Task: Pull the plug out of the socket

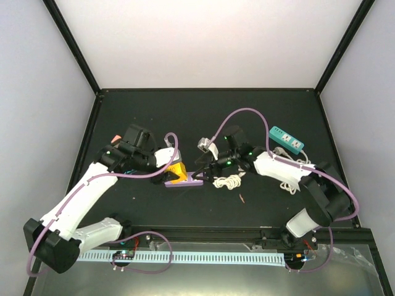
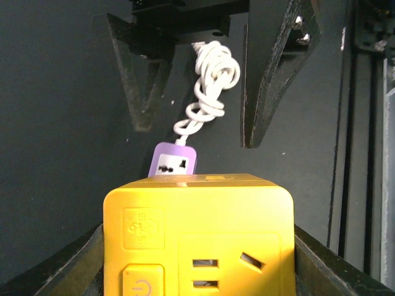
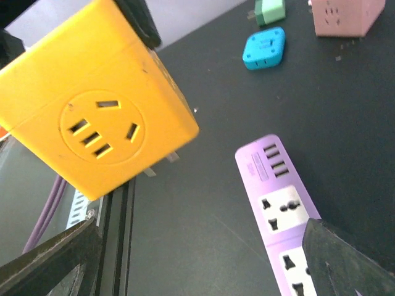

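Yellow cube plug (image 3: 92,135) hangs just above the left end of the purple power strip (image 3: 278,197), its prongs seemingly clear of the sockets, pinched in the left pincer (image 1: 174,169). The right pincer (image 2: 196,134) hangs spread over the strip's right end, near a coiled white cord (image 2: 210,80) on the bench (image 1: 185,117).

The yellow cube plug (image 3: 92,117) hangs tilted, prongs bare, clear of the purple socket strip (image 3: 281,213) lying flat on the worktop (image 3: 203,246).

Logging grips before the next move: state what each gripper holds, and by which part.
The left gripper clamps the yellow cube adaptor by its opposite side faces. The right gripper is open and holds nothing.
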